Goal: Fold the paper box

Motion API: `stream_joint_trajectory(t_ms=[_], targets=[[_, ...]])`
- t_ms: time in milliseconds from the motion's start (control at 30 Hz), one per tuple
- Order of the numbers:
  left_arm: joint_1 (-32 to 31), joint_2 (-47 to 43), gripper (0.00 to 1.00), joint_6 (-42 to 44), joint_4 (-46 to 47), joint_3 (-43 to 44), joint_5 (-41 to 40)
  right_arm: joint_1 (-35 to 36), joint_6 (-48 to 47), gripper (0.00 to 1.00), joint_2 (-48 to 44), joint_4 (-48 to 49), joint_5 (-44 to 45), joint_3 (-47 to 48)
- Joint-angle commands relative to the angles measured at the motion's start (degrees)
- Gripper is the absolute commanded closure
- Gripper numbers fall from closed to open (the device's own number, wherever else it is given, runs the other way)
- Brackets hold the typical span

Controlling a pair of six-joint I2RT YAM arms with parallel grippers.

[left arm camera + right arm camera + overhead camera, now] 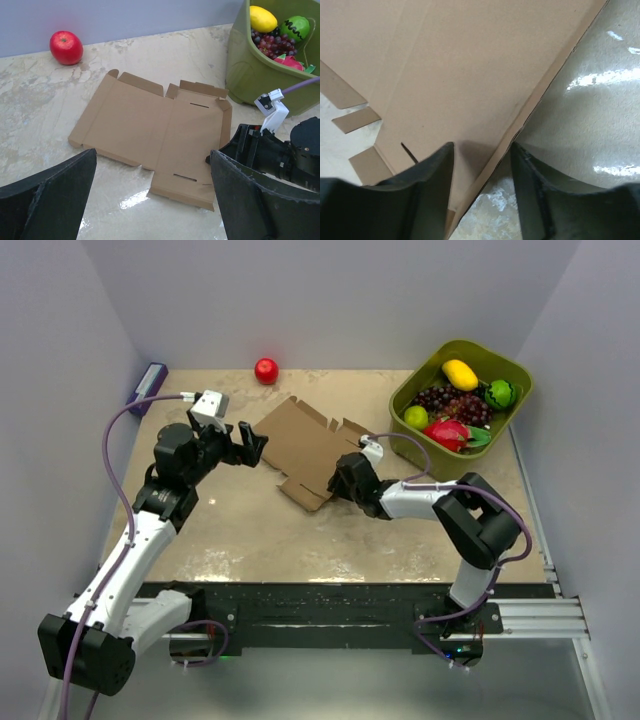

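Astride an edge of the flat paper box (300,445), the right hand (481,147).

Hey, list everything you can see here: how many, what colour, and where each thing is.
paper box: one, brown, flat and unfolded, mid-table
apple: one, red, far edge
green bin: one, far right, holding fruit
lemon: one, yellow, in the bin
grapes: one bunch, dark purple, in the bin
dragon fruit: one, pink, in the bin
striped fruit: one, green, in the bin
small fruit: one, yellow-green, in the bin
purple object: one, far left edge
table: one, beige
left gripper: black, open, left of the box
right gripper: black, open, astride the box's edge
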Motion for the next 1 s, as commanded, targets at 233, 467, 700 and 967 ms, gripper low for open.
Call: stream_joint_trajectory(t_ms=[233, 467, 700, 967], targets=[[-0.79, -1.03, 0.0, 0.3, 2.56, -0.23, 0.49, -1.17, -10.53, 0.91, -2.35, 1.52, -1.57, 1.64], [-1.41, -1.47, 0.0, 0.65, 2.83, -0.32, 2.16, -1.17, -23.28, 1.0, -4.02, -5.67, -2.36, 8.65], [-1.5, -0.07, 0.0, 2.23, 6.42, 0.99, 5.32, -1.17, -36.8, 1.0, -8.67, -17.44, -6.48, 16.57], [-1.5, 6.43, 0.0, 6.27, 0.47, 16.98, 11.91, -1.09, -45.96, 1.0, -12.63, -33.71, -19.74, 30.62]])
